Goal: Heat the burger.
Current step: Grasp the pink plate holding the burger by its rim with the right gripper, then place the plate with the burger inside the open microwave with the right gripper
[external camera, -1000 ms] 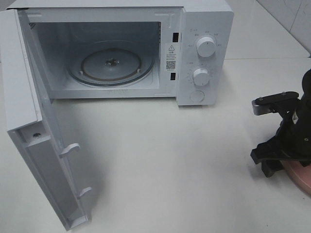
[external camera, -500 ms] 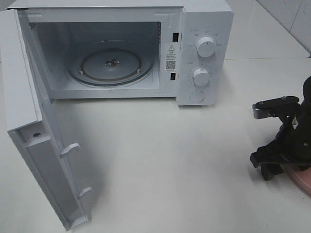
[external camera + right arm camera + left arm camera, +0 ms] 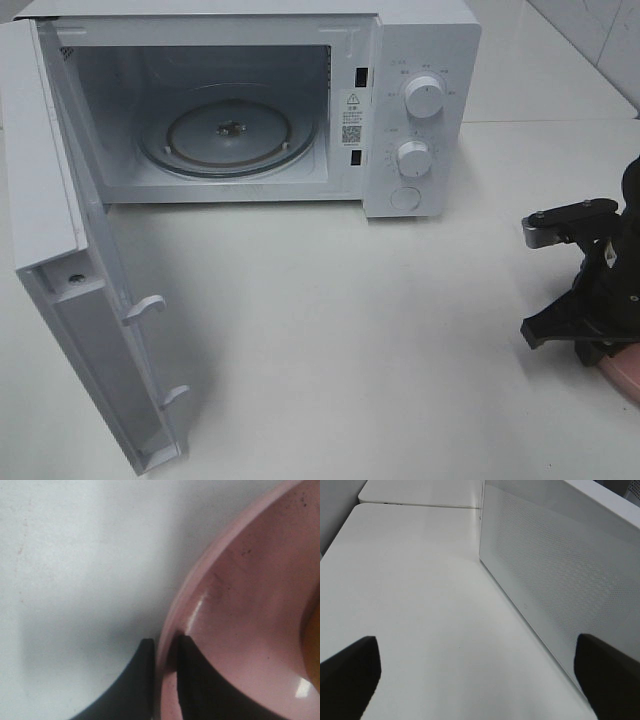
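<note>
Pink glossy ware, nearest item: the round pink dish, its rim pinched between the black fingertips of my right gripper, one inside the wall and one outside. Of the burger only a golden-orange sliver shows, sitting in that dish at the table's right side. My left gripper: jaws spread wide, holding nothing, low over the white table beside the perforated white door. Farthest, the white microwave oven: door open, round glass turntable inside.

microwave cavity open-fronted; door juts forward left.
</note>
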### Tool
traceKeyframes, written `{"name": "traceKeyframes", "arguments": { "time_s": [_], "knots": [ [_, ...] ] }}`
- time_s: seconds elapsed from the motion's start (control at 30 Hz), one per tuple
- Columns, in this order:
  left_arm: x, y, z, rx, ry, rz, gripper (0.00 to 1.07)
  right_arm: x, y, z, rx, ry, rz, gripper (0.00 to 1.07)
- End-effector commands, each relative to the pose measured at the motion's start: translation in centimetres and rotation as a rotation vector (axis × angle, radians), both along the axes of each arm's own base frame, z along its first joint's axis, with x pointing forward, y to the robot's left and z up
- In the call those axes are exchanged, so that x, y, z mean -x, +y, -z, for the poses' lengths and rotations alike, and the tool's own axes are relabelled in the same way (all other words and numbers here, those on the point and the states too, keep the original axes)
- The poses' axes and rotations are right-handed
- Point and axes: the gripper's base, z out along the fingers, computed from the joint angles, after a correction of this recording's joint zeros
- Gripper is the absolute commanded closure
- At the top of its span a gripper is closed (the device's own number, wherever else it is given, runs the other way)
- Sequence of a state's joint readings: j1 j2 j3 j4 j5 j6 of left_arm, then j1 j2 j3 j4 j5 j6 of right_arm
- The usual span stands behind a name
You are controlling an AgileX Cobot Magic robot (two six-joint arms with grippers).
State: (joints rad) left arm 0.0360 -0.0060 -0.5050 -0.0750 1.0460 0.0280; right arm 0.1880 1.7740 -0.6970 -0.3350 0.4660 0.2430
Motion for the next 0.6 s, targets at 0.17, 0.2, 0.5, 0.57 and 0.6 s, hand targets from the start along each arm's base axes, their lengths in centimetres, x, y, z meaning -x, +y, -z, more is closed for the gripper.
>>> {"name": "traceKeyframes", "arguments": {
  "time_s": [0.17, 0.2, 0.5, 0.57, 0.6],
  "knots": [
    [0.3, 0.0, 0.0, 0.009, -0.028, 0.004, 0.09, 0.6, -0.1, 0.3, 0.006, 0.045, 0.046, 1.07],
    [0.3, 0.0, 0.0, 0.009, -0.028, 0.004, 0.09, 0.6, -0.1, 0.3, 0.006, 0.045, 0.046, 1.07],
    [0.3, 0.0, 0.0, 0.009, -0.028, 0.004, 0.09, 0.9, 0.5, 0.2, 0.075, 0.049, 0.053, 1.07],
    [0.3, 0.0, 0.0, 0.009, -0.028, 0.004, 0.09, 1.0, 0.7, 0.1, 0.092, 0.048, 0.048, 1.07],
    [0.3, 0.0, 0.0, 0.009, -0.028, 0.004, 0.09, 1.0, 0.9, 0.0, 0.121, 0.038, 0.055, 1.07]
  ]
}}
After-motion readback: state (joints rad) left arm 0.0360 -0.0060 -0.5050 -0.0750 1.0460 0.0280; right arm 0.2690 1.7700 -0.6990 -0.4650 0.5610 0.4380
